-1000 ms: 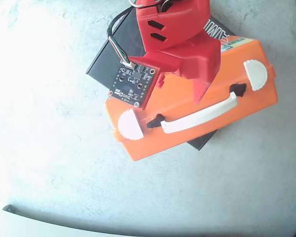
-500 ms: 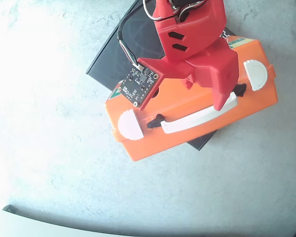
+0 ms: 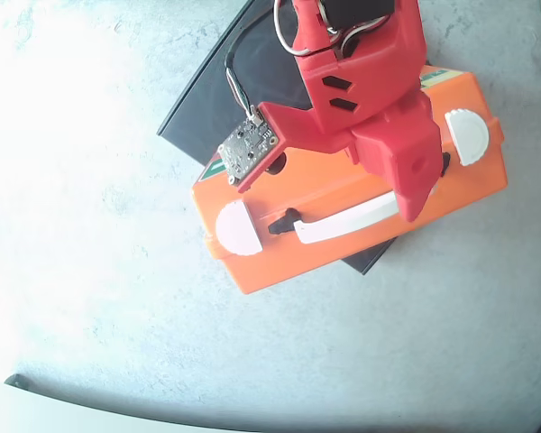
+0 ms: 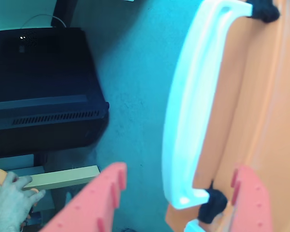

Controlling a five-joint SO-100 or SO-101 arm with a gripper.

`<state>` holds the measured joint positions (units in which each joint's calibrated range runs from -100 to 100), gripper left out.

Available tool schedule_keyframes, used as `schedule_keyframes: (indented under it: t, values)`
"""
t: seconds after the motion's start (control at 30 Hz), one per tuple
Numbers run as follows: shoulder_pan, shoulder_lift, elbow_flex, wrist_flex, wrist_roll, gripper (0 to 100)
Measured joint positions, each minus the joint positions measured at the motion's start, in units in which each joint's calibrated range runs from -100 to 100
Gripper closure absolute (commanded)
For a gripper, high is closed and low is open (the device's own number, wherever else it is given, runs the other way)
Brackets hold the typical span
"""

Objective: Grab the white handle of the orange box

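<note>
Handle (image 4: 191,111) sits between open gripper (image 4: 179,193) fingers; right finger may catch orange box (image 3: 361,239) body, missing grasp.

Smooth plastics are dominating a mottled, matt grey tabletop (image 3: 99,271).

The orange box (image 3: 279,262) is showing a moulded plastic shell with a slight sheen, and its white handle (image 3: 347,219) is gleaming as glossy plastic in the wrist view. The red gripper (image 4: 176,203) is presenting matt, printed-looking plastic fingers (image 4: 99,198). A bare circuit board (image 3: 247,144) is glinting with metal contacts, while the black slab (image 3: 207,90) beneath is looking dull and smooth.
</note>
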<state>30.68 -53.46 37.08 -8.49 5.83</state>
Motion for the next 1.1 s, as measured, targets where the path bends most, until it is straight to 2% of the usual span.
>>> schedule_keyframes:
  t: [0.27, 0.6, 1.1]
  values:
    - [-0.3, 7.28, -10.53, 0.08, 0.0, 74]
    - [-0.4, 11.63, -14.94, 11.38, 0.0, 74]
    - [-2.92, 20.16, -30.33, 13.41, -0.1, 74]
